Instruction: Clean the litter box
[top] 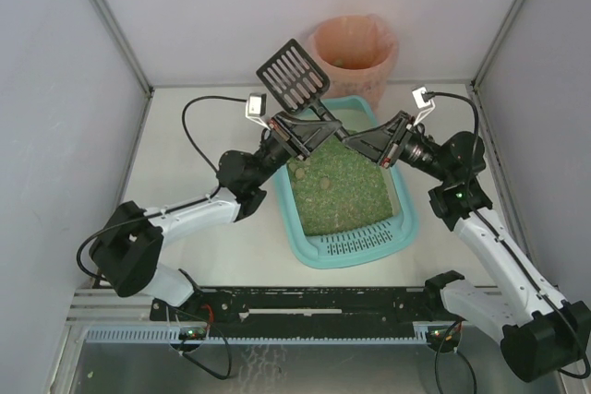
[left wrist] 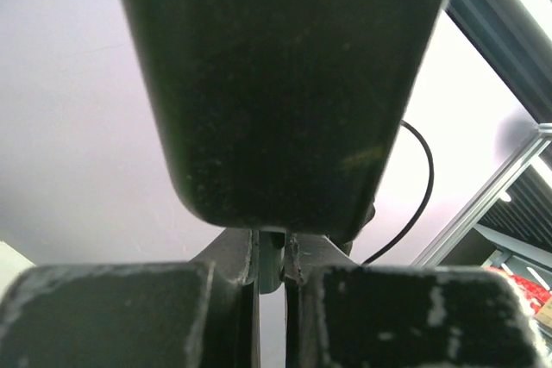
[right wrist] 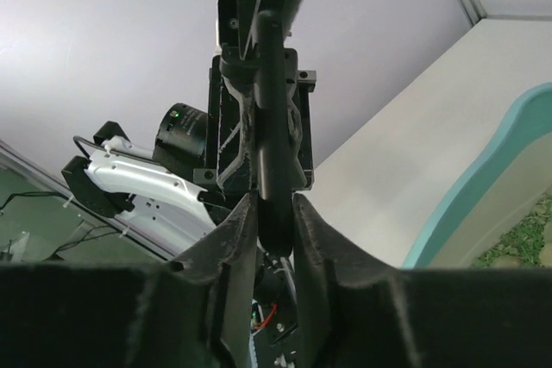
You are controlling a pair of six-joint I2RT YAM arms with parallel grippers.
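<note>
Bright, even light; wrist closeups perhaps slightly blurred

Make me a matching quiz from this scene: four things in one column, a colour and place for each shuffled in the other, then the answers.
Things:
1. scoop
2. litter box
3. bin
4. litter

Descriptions:
A. green, loose granules
B. pink-lined, at the far end
C. black, held up in the air
D. light teal, flat on the table

Pairs: 1-C, 2-D, 3-B, 4-A

No legible text or labels
</note>
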